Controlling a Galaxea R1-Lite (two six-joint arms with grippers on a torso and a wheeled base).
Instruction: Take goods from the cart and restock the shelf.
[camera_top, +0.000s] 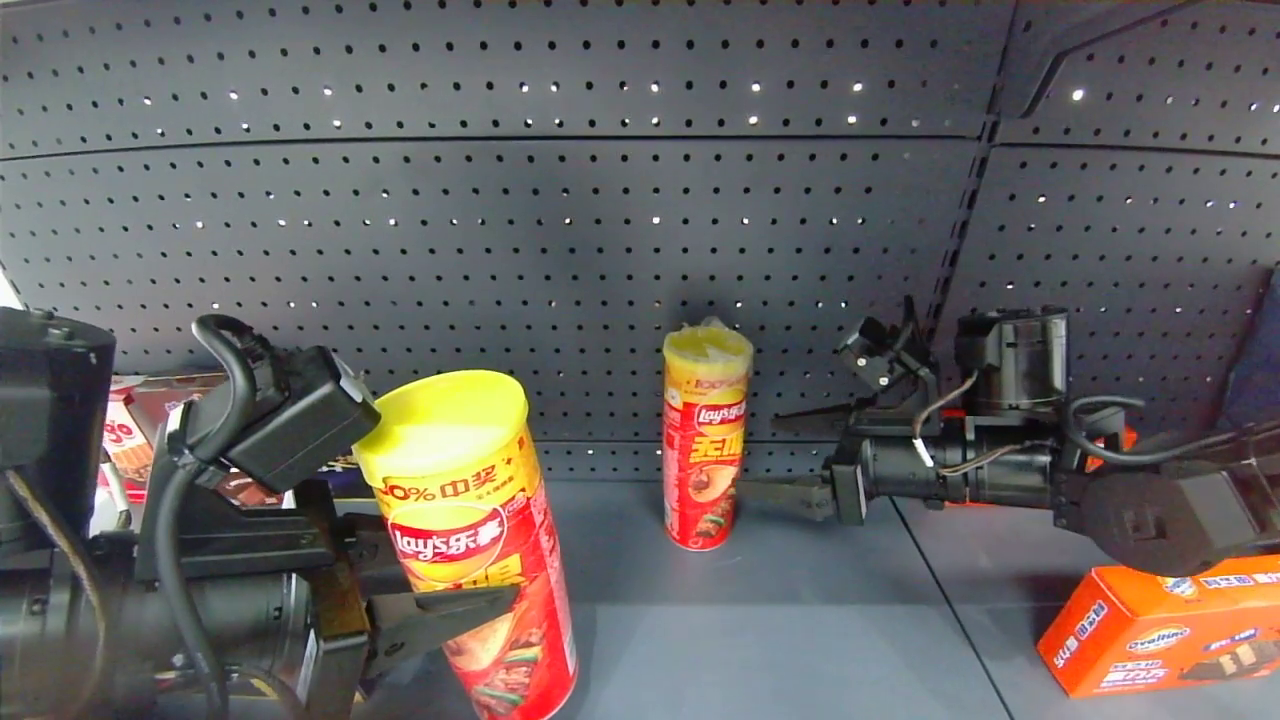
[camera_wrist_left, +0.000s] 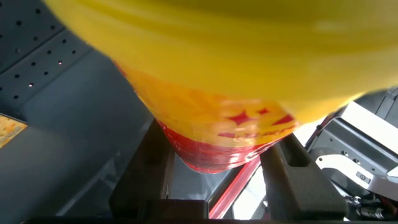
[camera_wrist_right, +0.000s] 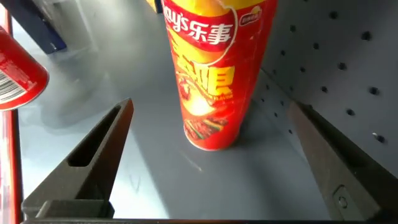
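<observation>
I take the standing can (camera_top: 705, 440) of crisps as my marker: it is upright on the grey shelf (camera_top: 760, 620), yellow lid on top, close in front of the pegboard wall (camera_top: 500, 250).

To the right of that can sits my right gripper (camera_top: 790, 455), spread wide and pointed at it. In the right wrist view the standing can (camera_wrist_right: 211, 74) is ahead of the right gripper (camera_wrist_right: 211, 186), between the lines of the two fingers (camera_wrist_right: 93, 162), with a clear gap to each, so nothing is clamped there.

To the left of the standing can and nearer to me, my left gripper (camera_top: 480, 600) is closed around a second can (camera_top: 470, 520) of the same kind, gripping it around the middle of the red body. That one leans a little, its yellow lid tipped away from the standing can. In the left wrist view the second can (camera_wrist_left: 217, 93) sits between the dark fingers (camera_wrist_left: 149, 168) of the left gripper (camera_wrist_left: 221, 165). Its base runs off the head view, so I cannot tell whether it rests on the shelf.

Well to the right of the standing can and nearer me lies an orange box (camera_top: 1160, 625). Far to its left, behind my left arm, are some cartons (camera_top: 130, 440)
</observation>
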